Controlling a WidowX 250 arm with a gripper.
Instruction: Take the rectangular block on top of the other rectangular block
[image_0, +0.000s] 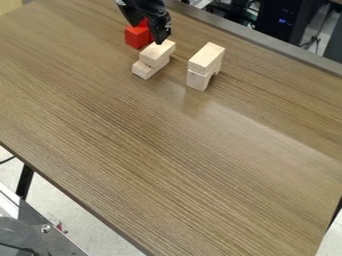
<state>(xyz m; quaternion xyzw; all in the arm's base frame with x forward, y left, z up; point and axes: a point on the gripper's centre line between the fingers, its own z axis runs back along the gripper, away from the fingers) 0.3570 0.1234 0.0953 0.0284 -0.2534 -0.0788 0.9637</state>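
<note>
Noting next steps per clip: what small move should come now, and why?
Probably ease the claw toward the camera, centring it over the upper rectangular block. It hangs around that block's far end, near the red block, and the upper block lies loosely offset on the lower rectangular block.

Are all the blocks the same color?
No, there is a red block near the pale wooden blocks.

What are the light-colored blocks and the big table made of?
The light blocks look like plain, unpainted wood: pale tan all over, with crisp edges. The table looks like smooth brown wood, with streaky grain and a soft shine, though it might be a printed wood-look top.
</note>
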